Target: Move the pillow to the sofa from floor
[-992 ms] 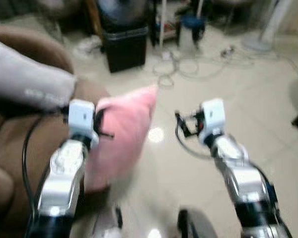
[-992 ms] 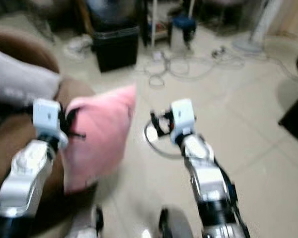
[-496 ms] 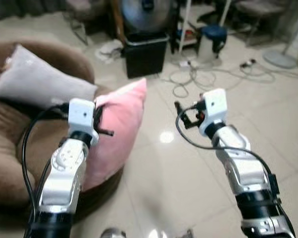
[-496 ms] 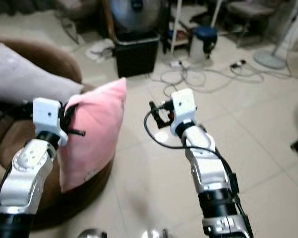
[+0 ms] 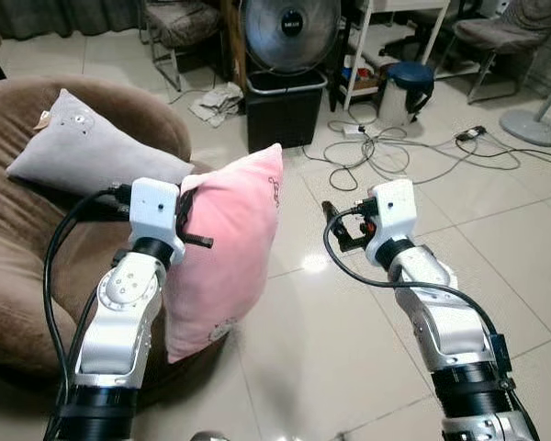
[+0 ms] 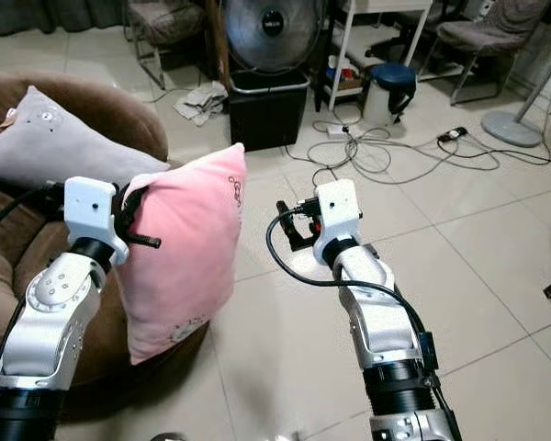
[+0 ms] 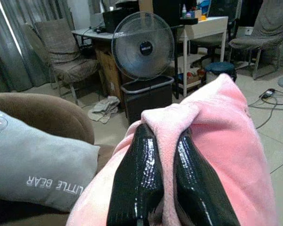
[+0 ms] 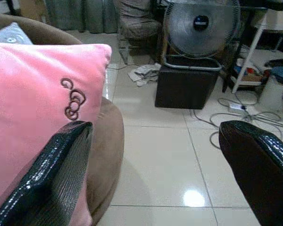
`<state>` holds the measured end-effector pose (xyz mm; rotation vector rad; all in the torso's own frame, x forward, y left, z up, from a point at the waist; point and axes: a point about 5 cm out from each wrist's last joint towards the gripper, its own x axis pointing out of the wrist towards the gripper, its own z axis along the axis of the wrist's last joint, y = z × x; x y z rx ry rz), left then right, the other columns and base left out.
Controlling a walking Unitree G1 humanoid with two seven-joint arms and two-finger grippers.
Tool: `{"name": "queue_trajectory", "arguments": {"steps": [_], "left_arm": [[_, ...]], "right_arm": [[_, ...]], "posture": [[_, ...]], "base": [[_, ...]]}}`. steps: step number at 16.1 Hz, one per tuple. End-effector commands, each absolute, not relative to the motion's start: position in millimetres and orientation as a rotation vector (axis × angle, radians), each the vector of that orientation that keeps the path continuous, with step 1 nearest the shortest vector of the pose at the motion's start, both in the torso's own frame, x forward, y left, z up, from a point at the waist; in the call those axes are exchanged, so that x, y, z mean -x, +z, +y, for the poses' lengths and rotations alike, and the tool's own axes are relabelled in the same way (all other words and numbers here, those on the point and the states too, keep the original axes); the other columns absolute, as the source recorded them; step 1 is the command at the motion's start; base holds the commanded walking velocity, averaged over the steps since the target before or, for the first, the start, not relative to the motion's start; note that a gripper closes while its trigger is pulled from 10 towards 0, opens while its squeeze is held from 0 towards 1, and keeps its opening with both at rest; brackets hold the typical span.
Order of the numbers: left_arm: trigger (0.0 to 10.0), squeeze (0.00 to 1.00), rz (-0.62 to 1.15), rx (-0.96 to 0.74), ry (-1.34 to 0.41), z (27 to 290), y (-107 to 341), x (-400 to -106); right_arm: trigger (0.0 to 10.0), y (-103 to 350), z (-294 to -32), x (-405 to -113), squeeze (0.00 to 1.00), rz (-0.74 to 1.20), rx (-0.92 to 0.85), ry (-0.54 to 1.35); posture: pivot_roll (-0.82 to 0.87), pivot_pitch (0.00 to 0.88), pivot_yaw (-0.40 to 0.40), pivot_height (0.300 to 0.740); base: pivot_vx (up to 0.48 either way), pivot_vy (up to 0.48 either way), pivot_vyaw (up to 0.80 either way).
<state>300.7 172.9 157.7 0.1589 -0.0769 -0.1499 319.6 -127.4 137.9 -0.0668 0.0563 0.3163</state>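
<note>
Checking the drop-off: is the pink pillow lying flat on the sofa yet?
No. The pink pillow hangs on edge beside the brown sofa, its top edge pinched by the shut left gripper.

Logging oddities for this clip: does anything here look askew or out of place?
The pink pillow hangs upright from one pinched edge in the left gripper, beside the sofa, not resting on it. Loose cables and a crumpled cloth lie on the floor. The right gripper is open.
</note>
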Motion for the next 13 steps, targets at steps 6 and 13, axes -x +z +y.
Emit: {"name": "queue_trajectory", "arguments": {"steps": [6,13], "left_arm": [[10.0,0.00,-0.149,-0.186,-0.178,163.0,170.1,-303.6],[10.0,0.00,-0.143,-0.192,-0.162,163.6,167.7,-303.5]], "right_arm": [[10.0,137.5,-127.8,-322.9,0.00,0.063,0.102,0.287],[10.0,137.6,-133.1,-327.0,0.00,0.070,0.082,0.262]], "posture": [[0.18,0.000,-0.033,0.740],[0.16,0.000,-0.033,0.740]], "base": [[0.000,-0.137,0.00],[0.000,-0.454,0.32]]}}
